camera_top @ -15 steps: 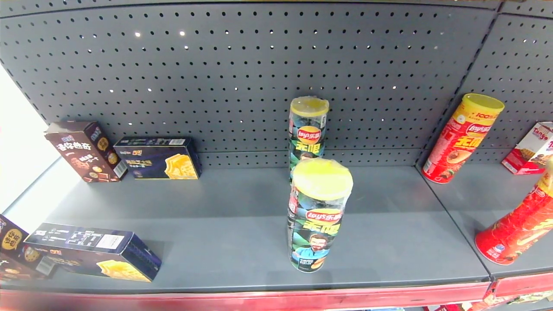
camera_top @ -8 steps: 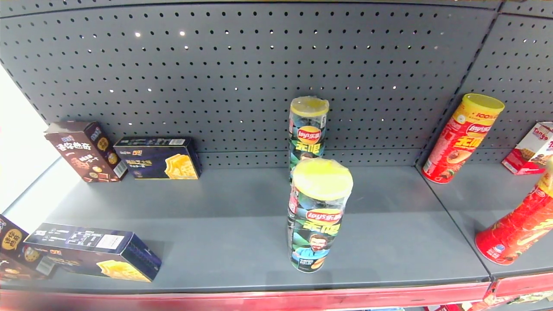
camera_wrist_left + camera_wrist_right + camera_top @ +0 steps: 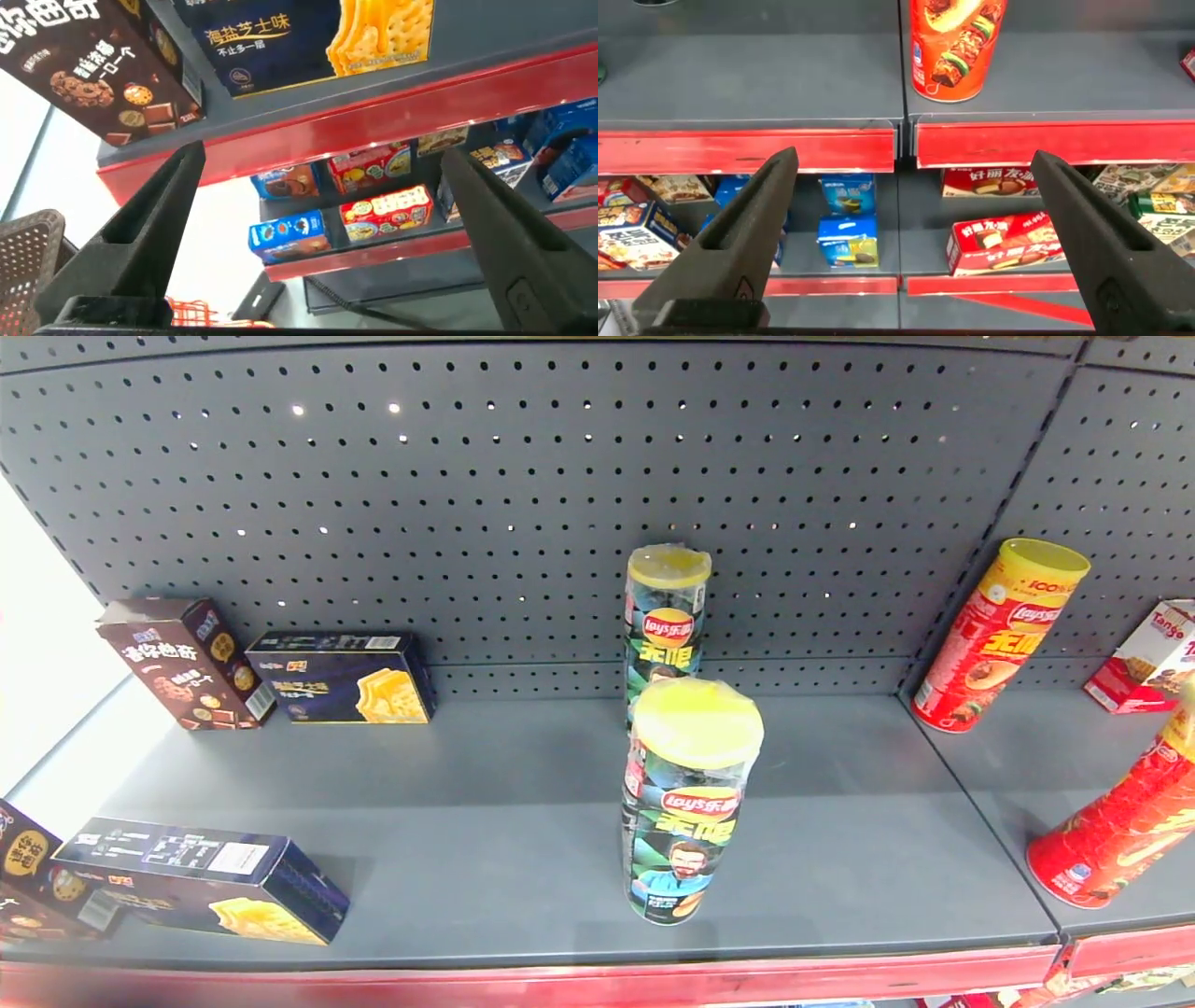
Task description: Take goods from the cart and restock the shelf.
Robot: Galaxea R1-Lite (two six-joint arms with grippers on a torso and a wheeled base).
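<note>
On the shelf point(image 3: 523, 821), the front can point(image 3: 686, 803) is standing upright near the edge and the back can point(image 3: 665, 616) is standing right behind it by the back panel, with boxes point(image 3: 345, 677) sitting to the left and red cans point(image 3: 1004, 635) to the right. The left gripper point(image 3: 320, 154) is hanging low beneath the shelf's red edge point(image 3: 374, 107), fingers spread wide and gripping nothing. The right gripper point(image 3: 915, 157) is likewise gaping empty, facing that edge below one red can point(image 3: 957, 47).
</note>
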